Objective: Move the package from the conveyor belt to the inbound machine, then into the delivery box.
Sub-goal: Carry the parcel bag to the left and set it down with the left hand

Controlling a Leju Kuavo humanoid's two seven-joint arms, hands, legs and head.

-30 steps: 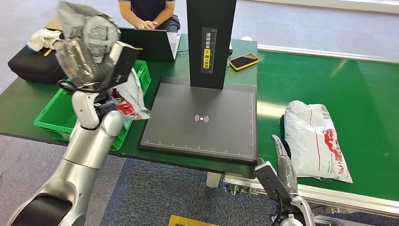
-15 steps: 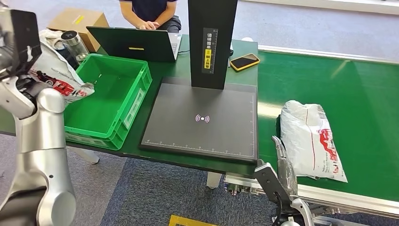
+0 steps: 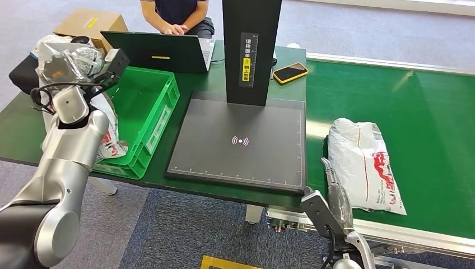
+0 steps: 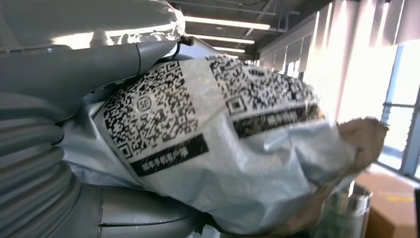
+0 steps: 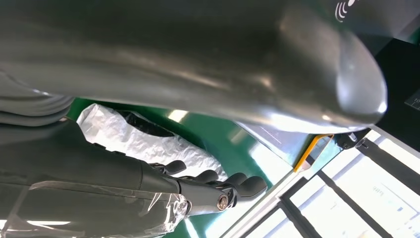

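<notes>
Left hand point(image 3: 73, 59) grips the package point(image 3: 109, 137) at nine o'clock over the delivery box point(image 3: 147, 106); it could snag the rim; right hand point(image 3: 336, 199) hangs open

A dark open laptop point(image 3: 159, 51) is set at the far edge of the green table point(image 3: 17, 131), its screen back turned toward the camera. A person point(image 3: 178, 14) is seated behind it, hands resting at the keyboard. A phone in a yellow case point(image 3: 290, 72) lies flat near the table's far right corner. A cardboard box point(image 3: 89, 22) is seen beyond the far left corner. A black bag point(image 3: 22, 75) rests at the table's left edge. A clear bottle with a metal lid point(image 4: 346, 210) is blurred.
</notes>
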